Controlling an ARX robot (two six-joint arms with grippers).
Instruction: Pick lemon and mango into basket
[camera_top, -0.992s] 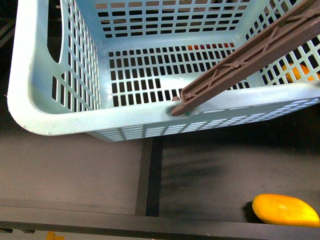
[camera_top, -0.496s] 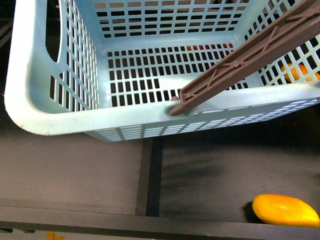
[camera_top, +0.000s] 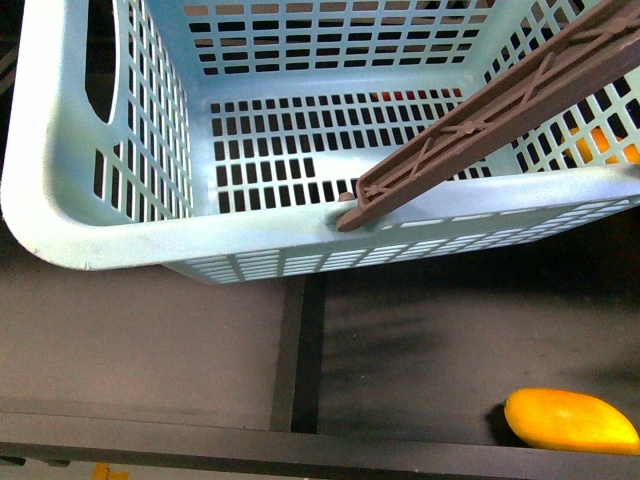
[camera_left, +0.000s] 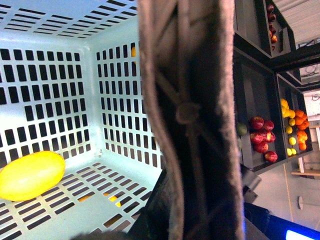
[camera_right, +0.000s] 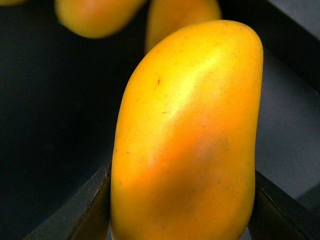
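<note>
Mango (camera_right: 185, 140) fills the right wrist view, standing nearly on end between the dark fingers (camera_right: 92, 205) of the right gripper (camera_right: 182, 210). The jaws sit against both flanks low on the fruit, and they look clamped on it. More mangoes (camera_right: 92, 17) blur behind it.

From the front, neither arm shows. The basket (camera_top: 200, 235) spreads from ten to two o'clock, its brown handle (camera_top: 480, 120) slanting in from two o'clock to the near rim. A loose mango (camera_top: 570, 420) lies on the dark shelf (camera_top: 400, 340) at five o'clock, well clear of the basket.

In the left wrist view, a yellow oval lies on the basket floor against a wall. I read it as the lemon (camera_left: 31, 175), already in. That view is pressed up to the handle, but the left gripper's jaws are not shown, so I cannot tell their state.

Handling call: this mango looks heavy for its size, with smooth, waxy skin and flesh that bruises. A hold this low could let it tip, so a grip across the broad middle with moderate squeeze would carry better.
</note>
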